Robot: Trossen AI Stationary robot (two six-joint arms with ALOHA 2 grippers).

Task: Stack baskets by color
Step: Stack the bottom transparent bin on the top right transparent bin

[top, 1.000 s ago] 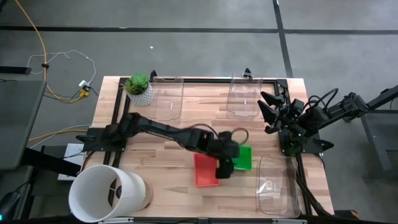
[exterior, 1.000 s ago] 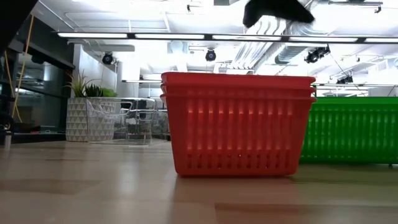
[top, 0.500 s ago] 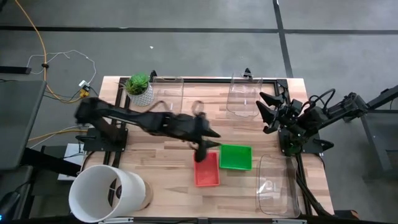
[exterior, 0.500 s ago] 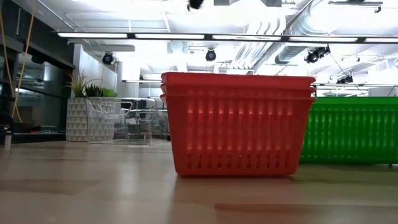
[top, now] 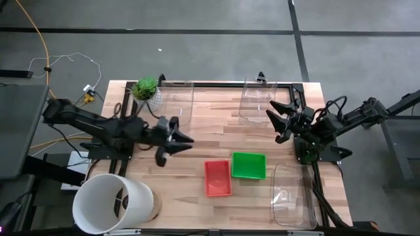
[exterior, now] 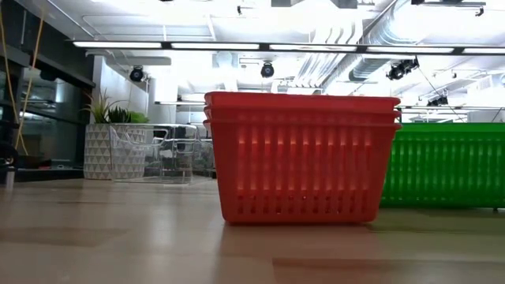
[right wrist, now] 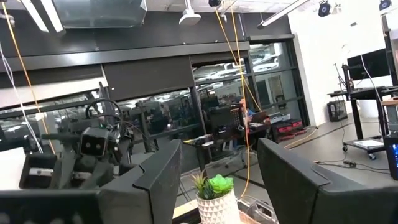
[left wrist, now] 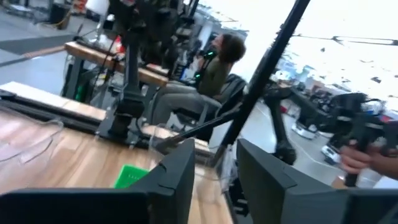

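A nested stack of red baskets (top: 218,177) (exterior: 304,158) rests bottom-down on the wooden table. A green basket (top: 249,165) (exterior: 446,166) stands right beside it, toward the table's right; its corner (left wrist: 130,176) shows in the left wrist view. My left gripper (top: 184,139) (left wrist: 214,180) hovers left of the baskets, pointing level toward the right, fingers apart with nothing between them. My right gripper (top: 274,121) (right wrist: 217,180) waits open above the table's right side, pointing left.
A big white bucket (top: 111,203) stands at the near left corner and a potted plant (top: 147,94) at the far left. Clear bins sit at the far edge (top: 176,101) (top: 257,99) and near right (top: 292,193). A seated person (left wrist: 214,68) shows beyond the table.
My left gripper has drawn back from over the baskets toward the table's left edge, rising and tipping from pointing down to level. The red stack and the green basket stay where they were.
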